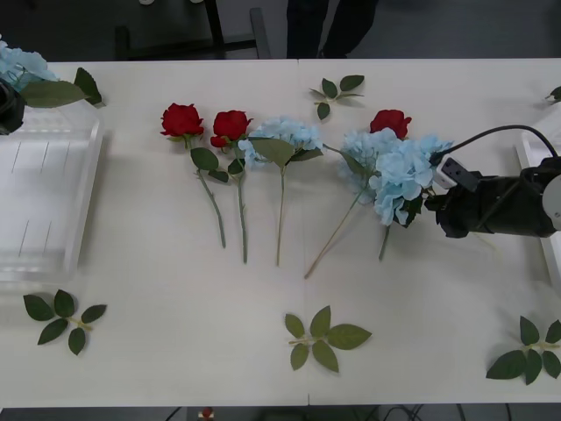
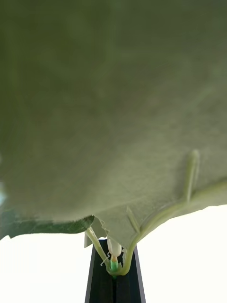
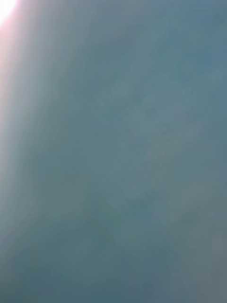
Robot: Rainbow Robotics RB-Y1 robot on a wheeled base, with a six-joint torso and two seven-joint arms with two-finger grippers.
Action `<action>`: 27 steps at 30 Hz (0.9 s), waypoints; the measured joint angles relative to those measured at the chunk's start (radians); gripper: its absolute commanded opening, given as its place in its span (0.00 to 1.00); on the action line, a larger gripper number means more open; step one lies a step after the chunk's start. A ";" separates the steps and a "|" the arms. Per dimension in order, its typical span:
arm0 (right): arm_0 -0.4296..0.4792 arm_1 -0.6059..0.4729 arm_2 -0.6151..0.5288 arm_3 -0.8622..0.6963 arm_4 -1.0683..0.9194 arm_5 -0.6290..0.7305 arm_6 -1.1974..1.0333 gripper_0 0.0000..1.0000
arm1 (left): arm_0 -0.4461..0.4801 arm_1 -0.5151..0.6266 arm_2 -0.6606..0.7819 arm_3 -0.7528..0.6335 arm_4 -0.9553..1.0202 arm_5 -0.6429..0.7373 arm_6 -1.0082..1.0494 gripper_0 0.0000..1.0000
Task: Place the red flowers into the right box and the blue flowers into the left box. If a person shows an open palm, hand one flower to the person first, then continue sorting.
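At right of frame, the right hand (image 1: 431, 206) is clamped on a blue flower (image 1: 399, 180) by its stem junction; that thin pinch could slip, dropping it on the worktop (image 1: 175, 342) short of the left box (image 1: 44, 202).

We see loose green leaf sprigs on the white worktop (image 1: 175, 351): one near left (image 1: 63, 317), one near centre (image 1: 323, 339), one near right (image 1: 529, 353), one far centre (image 1: 335, 92).
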 measured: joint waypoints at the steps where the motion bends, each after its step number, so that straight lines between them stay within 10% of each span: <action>1: 0.000 0.000 -0.023 0.000 -0.021 0.033 0.000 0.00 | 0.000 -0.001 0.000 0.017 -0.019 -0.011 -0.027 0.00; 13: 0.001 0.000 -0.410 -0.001 -0.382 0.393 0.024 0.00 | 0.035 -0.063 0.000 0.184 -0.117 -0.149 -0.099 0.00; 27: 0.000 0.129 -0.365 -0.095 -0.688 0.266 -0.348 0.00 | 0.243 -0.082 0.000 0.216 -0.120 -0.414 -0.099 0.00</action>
